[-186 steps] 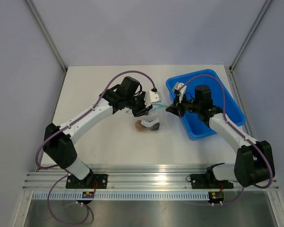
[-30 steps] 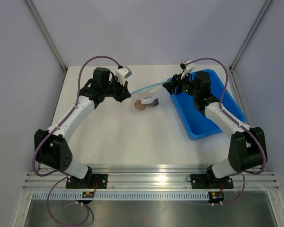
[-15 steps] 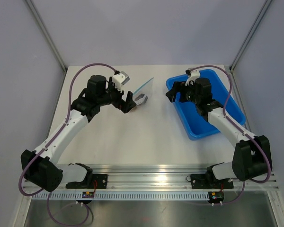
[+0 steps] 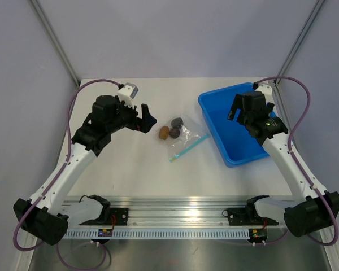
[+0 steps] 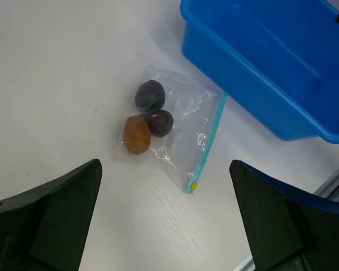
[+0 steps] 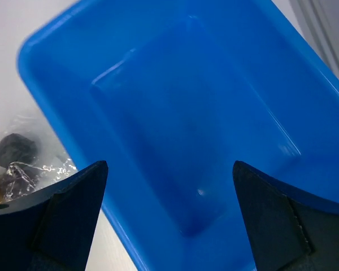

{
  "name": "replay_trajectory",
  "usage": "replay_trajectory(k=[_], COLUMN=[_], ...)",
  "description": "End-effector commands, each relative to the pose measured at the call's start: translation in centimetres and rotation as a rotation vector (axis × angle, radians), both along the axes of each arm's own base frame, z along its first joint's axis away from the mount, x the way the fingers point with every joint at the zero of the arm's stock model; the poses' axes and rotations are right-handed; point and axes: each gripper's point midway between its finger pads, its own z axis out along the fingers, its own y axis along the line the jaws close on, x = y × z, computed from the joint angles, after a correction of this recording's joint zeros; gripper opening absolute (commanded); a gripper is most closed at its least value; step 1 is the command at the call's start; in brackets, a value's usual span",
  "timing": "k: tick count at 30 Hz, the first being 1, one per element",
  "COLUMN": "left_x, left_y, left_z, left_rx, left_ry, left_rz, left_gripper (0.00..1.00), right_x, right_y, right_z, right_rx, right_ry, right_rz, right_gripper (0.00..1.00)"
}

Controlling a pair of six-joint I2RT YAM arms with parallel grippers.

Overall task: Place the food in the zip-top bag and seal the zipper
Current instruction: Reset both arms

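**Bag down, both grippers empty: we're at the seal check**

We're looking down on one table (image 4: 130,164), and on its right side sits one blue tray (image 5: 254,96) with nothing showing inside it.

Two grippers are in play. The left gripper (image 4: 146,118) hangs over the table just left of the pouch, fingers spread wide, gripping nothing. The right gripper (image 4: 235,109) hovers above the tray, also spread wide and empty.

Between them lies one zip-top bag (image 5: 186,124), flat on the table, close beside the tray's near wall and touched by neither arm. Its one zipper (image 5: 208,141) runs straight along the front edge.

Now the food, and we count three. There's one orange-brown piece (image 5: 137,134) and two dark pieces (image 5: 150,95) (image 5: 160,122), bunched at the end of the pouch away from the zipper. They appear to sit under the plastic.

We'd call loading done. The strip lies flat, but we cannot tell whether it is pressed shut along its whole length. If it isn't, the next move calls for one gripper pinning the pouch while the other pinches along the strip.
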Motion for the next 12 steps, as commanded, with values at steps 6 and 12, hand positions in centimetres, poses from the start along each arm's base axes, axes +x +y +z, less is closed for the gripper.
replay_trajectory(k=[6, 12], left_x=[0.2, 0.4], left_y=[0.9, 1.2], left_z=[0.2, 0.9], left_rx=[-0.003, -0.005], left_ry=[0.042, 0.017], left_rz=[0.081, 0.100], left_gripper=[0.99, 0.99], right_x=[-4.8, -5.3], right_y=[-3.9, -4.4], right_z=[-2.1, -2.6], right_rx=[-0.066, -0.075], right_ry=[0.086, 0.086], right_rz=[-0.175, -0.200], right_gripper=[0.99, 1.00])
